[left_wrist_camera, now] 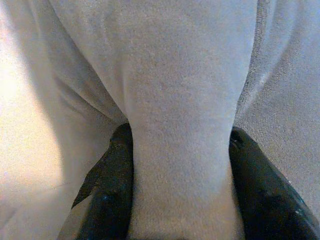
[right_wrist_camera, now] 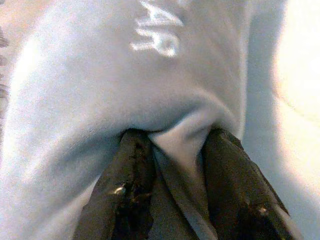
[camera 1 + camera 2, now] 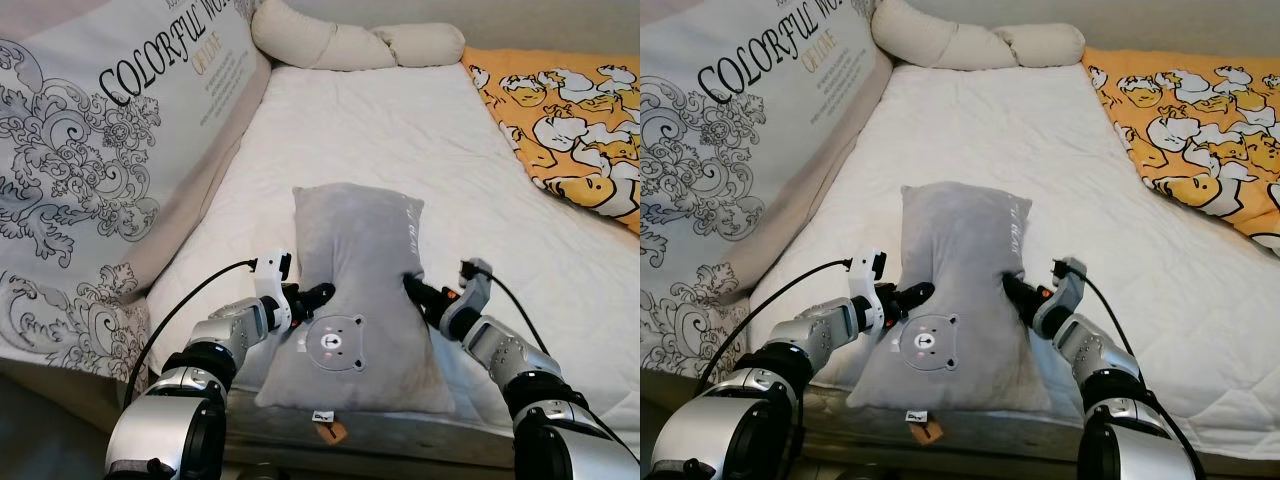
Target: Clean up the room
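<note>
At the near edge of the mattress [image 3: 420, 150] a grey pillow [image 3: 360, 250] with a bear face lay lengthwise, pinched at both sides. The left gripper [image 3: 322, 294] had a fold of its left edge clamped between its fingers [image 1: 112, 200]; the right gripper [image 3: 412, 285] squeezed a fold of the right edge. Beyond, along the mattress's right edge, lay a yellow duck-print blanket [image 3: 570, 110], a patterned cushion [image 3: 100, 150] leaned on the left, and cream bolsters [image 3: 340, 42] lay at the far end.
</note>
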You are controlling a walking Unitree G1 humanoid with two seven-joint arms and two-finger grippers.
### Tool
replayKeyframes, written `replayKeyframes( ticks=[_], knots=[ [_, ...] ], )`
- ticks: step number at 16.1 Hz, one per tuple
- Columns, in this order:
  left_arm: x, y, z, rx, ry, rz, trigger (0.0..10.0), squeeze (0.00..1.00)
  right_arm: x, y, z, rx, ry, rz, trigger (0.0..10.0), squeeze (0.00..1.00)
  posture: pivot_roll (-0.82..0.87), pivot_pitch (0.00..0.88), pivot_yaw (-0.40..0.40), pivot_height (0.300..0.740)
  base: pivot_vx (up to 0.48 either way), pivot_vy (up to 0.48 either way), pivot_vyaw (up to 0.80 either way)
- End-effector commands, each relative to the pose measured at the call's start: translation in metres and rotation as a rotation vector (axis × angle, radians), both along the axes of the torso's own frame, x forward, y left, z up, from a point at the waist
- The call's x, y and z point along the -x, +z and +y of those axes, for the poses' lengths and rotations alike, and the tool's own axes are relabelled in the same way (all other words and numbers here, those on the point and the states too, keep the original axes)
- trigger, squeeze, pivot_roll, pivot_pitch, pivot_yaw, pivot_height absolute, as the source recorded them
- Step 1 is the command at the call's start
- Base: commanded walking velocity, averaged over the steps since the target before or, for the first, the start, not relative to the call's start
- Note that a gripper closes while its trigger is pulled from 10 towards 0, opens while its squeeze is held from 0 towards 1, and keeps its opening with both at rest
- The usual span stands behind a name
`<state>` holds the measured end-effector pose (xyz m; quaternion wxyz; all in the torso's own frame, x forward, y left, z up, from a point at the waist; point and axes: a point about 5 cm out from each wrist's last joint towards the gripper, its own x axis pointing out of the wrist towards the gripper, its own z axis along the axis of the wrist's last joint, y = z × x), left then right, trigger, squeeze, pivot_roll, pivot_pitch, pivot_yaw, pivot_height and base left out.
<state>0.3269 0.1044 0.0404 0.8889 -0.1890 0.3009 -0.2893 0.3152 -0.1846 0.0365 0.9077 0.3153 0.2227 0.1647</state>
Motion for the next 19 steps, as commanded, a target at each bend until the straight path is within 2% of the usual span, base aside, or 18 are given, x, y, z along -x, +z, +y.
replayKeyframes(
  ticks=[1, 5, 7, 8, 10, 11, 12, 13, 14, 15, 16, 19],
  knots=[
    [0.009, -0.013, 0.000, -0.056, -0.012, 0.069, 0.0, 0.00, -0.003, 0.006, -0.003, 0.021, 0.014, -0.046, 10.0, 1.00, 0.04, 0.000, 0.080, 0.740, 0.000, 0.000, 0.00],
    [0.005, -0.010, 0.005, -0.105, -0.021, 0.047, 0.0, 0.00, -0.004, 0.008, -0.016, -0.059, -0.024, -0.013, 10.0, 1.00, 0.04, 0.000, 0.089, 0.740, 0.000, 0.000, 0.00],
    [0.005, -0.011, 0.010, -0.176, -0.047, 0.034, 0.0, 0.00, -0.006, 0.010, -0.019, -0.079, -0.048, -0.010, 10.0, 1.00, 0.04, 0.000, 0.085, 0.740, 0.000, 0.000, 0.00],
    [0.005, -0.011, 0.010, -0.176, -0.048, 0.034, 0.0, 0.00, -0.005, 0.012, -0.017, -0.163, -0.020, -0.002, 10.0, 1.00, 0.05, 0.000, 0.083, 0.740, 0.000, 0.000, 0.00],
    [0.005, -0.011, 0.010, -0.169, -0.037, 0.038, 0.0, 0.00, -0.004, 0.012, -0.010, -0.219, 0.018, -0.002, 10.0, 1.00, 0.05, 0.000, 0.081, 0.740, 0.000, 0.000, 0.00],
    [0.005, -0.012, 0.010, -0.168, -0.036, 0.039, 0.0, 0.00, -0.002, 0.009, -0.005, -0.224, 0.034, 0.018, 10.0, 1.00, 0.05, 0.000, 0.081, 0.740, 0.000, 0.000, 0.00],
    [0.005, -0.012, 0.009, -0.164, -0.040, 0.040, 0.0, 0.00, 0.002, 0.000, 0.007, -0.190, 0.069, 0.070, 10.0, 1.00, 0.05, 0.000, 0.080, 0.740, 0.000, 0.000, 0.00],
    [0.005, -0.011, 0.008, -0.159, -0.043, 0.039, 0.0, 0.00, 0.005, -0.006, 0.017, -0.173, 0.099, 0.103, 10.0, 0.00, 0.05, 0.000, 0.081, 0.740, 0.000, 0.000, 0.00],
    [0.005, -0.011, 0.008, -0.157, -0.043, 0.038, 0.0, 0.00, 0.008, -0.010, 0.024, -0.175, 0.120, 0.129, 6.2, 0.00, 0.05, 0.000, 0.079, 0.740, 0.000, 0.000, 0.00],
    [0.004, -0.010, 0.008, -0.157, -0.043, 0.037, 0.0, 0.00, 0.009, -0.013, 0.029, -0.149, 0.138, 0.134, 1.1, 0.00, 0.05, 0.000, 0.078, 0.740, 0.000, 0.000, 0.00],
    [0.004, -0.010, 0.008, -0.157, -0.044, 0.034, 0.0, 0.00, 0.010, -0.013, 0.033, -0.172, 0.159, 0.134, 0.0, 0.00, 0.06, 0.000, 0.077, 0.740, 0.000, 0.000, 0.00],
    [0.003, -0.009, 0.010, -0.159, -0.039, 0.030, 0.0, 0.00, 0.010, -0.014, 0.037, -0.162, 0.157, 0.136, 0.0, 0.00, 0.07, 0.000, 0.072, 0.740, 0.000, 0.000, 0.00]
  ],
)
